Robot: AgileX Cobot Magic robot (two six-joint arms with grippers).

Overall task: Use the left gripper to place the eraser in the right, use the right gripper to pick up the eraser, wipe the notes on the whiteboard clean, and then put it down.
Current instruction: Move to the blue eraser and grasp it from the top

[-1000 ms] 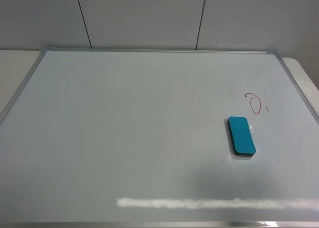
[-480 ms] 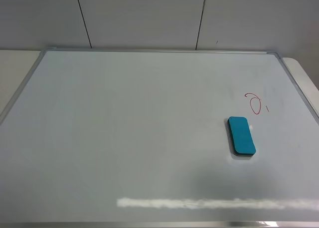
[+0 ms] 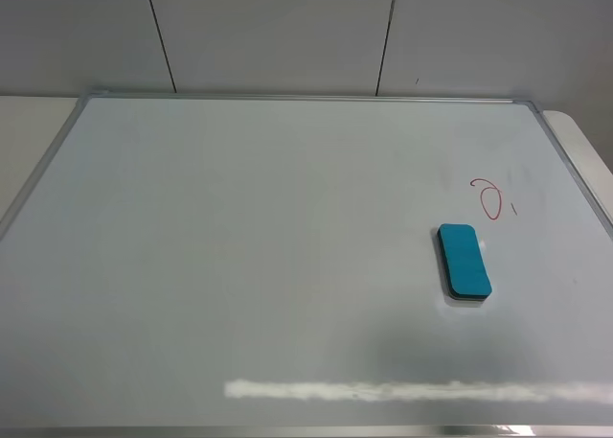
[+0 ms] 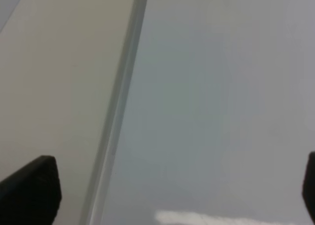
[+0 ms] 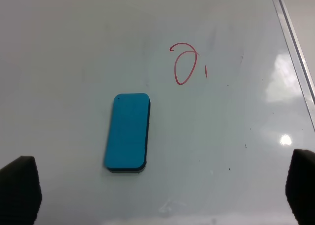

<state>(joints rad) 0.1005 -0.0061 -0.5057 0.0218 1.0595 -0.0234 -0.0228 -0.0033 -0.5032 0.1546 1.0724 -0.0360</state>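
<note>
The eraser [image 3: 465, 261], flat on the whiteboard [image 3: 239, 246] just beside the notes [image 3: 490, 198], looks light and rigid with a soft underside, best pinched across its long edges at mid-length; left end effector [image 4: 170, 190] and right end effector [image 5: 160, 190] both gape, empty.

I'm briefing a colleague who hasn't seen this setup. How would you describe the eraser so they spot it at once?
A large silver-framed whiteboard fills the exterior high view. On its right side the eraser lies flat, just nearer the camera than the red notes, not touching them. It alone is a solid teal oblong; the notes are thin lines.
</note>
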